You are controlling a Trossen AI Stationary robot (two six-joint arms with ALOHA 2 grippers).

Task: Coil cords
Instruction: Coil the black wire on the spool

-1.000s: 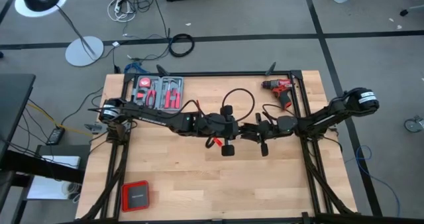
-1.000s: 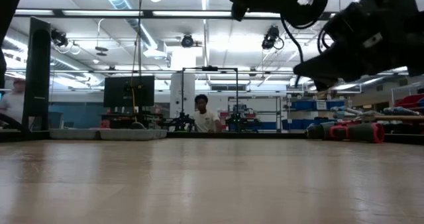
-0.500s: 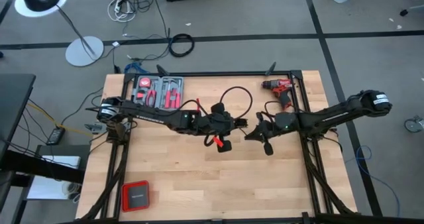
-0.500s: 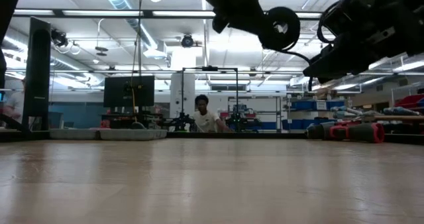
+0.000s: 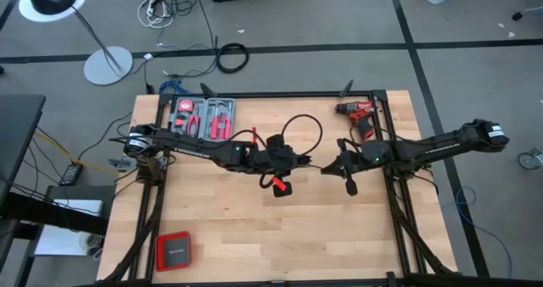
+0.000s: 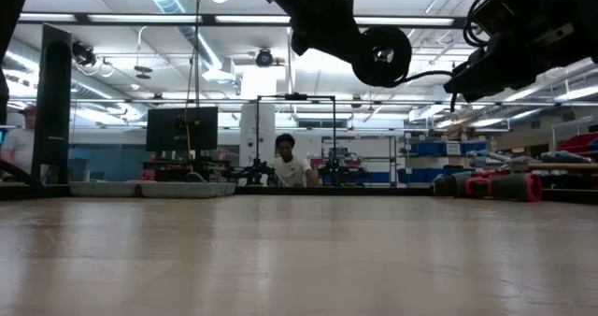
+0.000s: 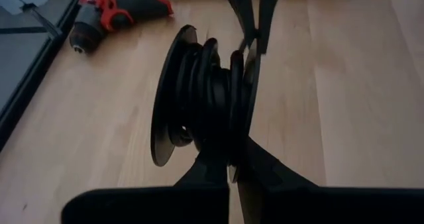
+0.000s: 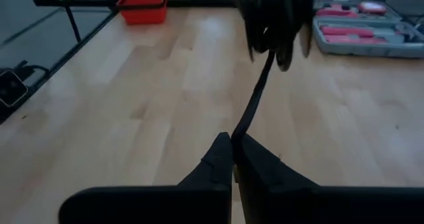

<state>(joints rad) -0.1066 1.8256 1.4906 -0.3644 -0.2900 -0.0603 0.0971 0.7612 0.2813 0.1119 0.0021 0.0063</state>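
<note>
Above the pale wooden table (image 5: 221,227), the left gripper (image 7: 233,159) pinches a black round spool (image 7: 199,98) wound with the cord (image 8: 255,101). The right gripper (image 8: 233,159) is clamped on the thin cord's loose end. The top view shows the cord running from the spool to the right gripper.

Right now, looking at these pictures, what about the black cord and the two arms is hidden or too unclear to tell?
- High view: where the left tool meets the cord is hidden under the arm.
- Left wrist view: the cord's wraps blur together; how many there are cannot be told.
- Right wrist view: the cord's far end vanishes into a dark blur.
- Low view: the table shows bare wood; the picture's top edge cuts both arms off.
</note>
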